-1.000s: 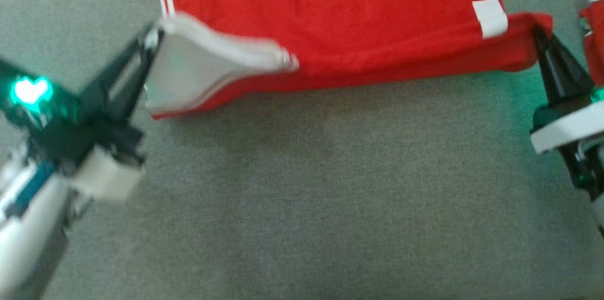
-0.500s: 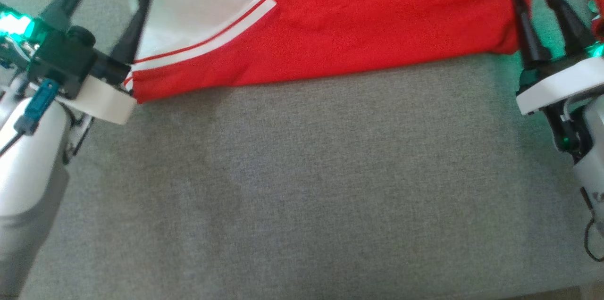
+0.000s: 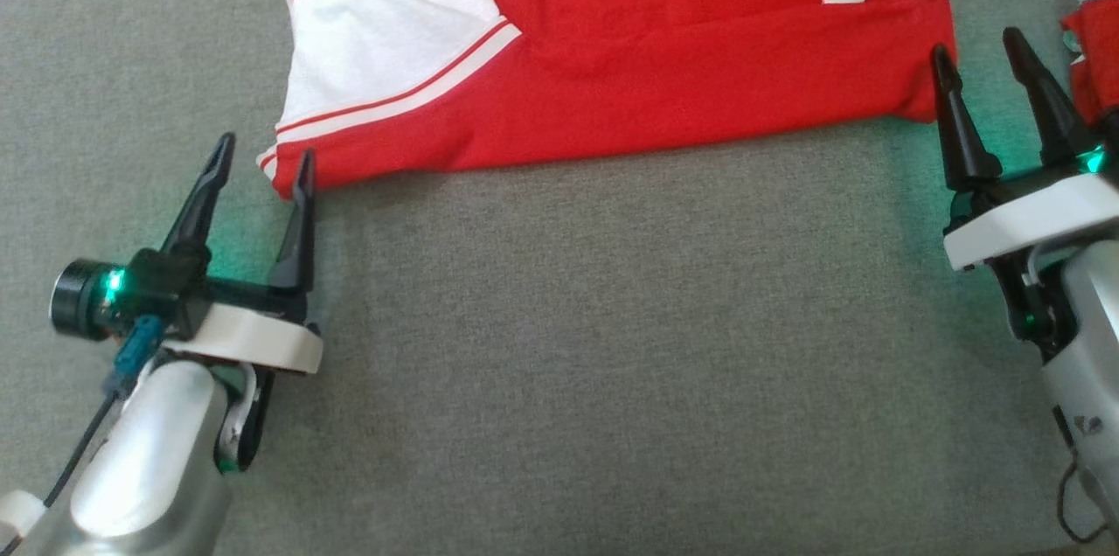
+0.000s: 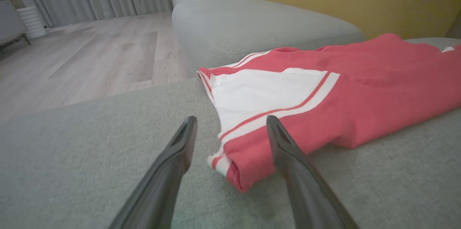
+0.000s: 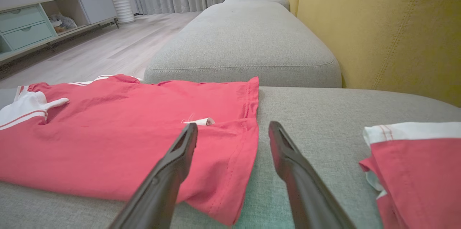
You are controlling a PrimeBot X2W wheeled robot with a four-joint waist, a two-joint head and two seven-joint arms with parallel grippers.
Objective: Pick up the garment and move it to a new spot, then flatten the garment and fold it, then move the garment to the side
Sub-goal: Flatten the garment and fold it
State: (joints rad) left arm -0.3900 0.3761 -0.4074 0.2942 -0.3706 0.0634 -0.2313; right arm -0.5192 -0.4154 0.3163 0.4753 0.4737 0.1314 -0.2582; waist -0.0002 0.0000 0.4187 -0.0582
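Observation:
The garment point(image 3: 612, 40) is a red shirt with a white sleeve panel and red-and-white stripes, lying folded on the grey cushion point(image 3: 568, 346) along the far side. My left gripper point(image 3: 262, 156) stands open just short of its near left corner, holding nothing. That striped corner point(image 4: 227, 164) lies between the left gripper's point(image 4: 230, 125) fingers in the left wrist view. My right gripper point(image 3: 975, 49) is open beside the garment's right hem. In the right wrist view the hem point(image 5: 234, 171) lies between the right gripper's point(image 5: 232, 130) fingers, with a small white label point(image 5: 201, 121) on top.
A second red and white cloth point(image 3: 1093, 49) lies at the right edge, also seen as a folded piece point(image 5: 414, 171) in the right wrist view. Yellow backrest point(image 5: 378, 23) behind, another grey cushion point(image 5: 248, 41) beyond, wooden floor point(image 4: 72, 63) to the left.
Both grippers have opened and let go of the garment, which now lies folded on the cushion. Only the left has drawn back toward me from its corner.

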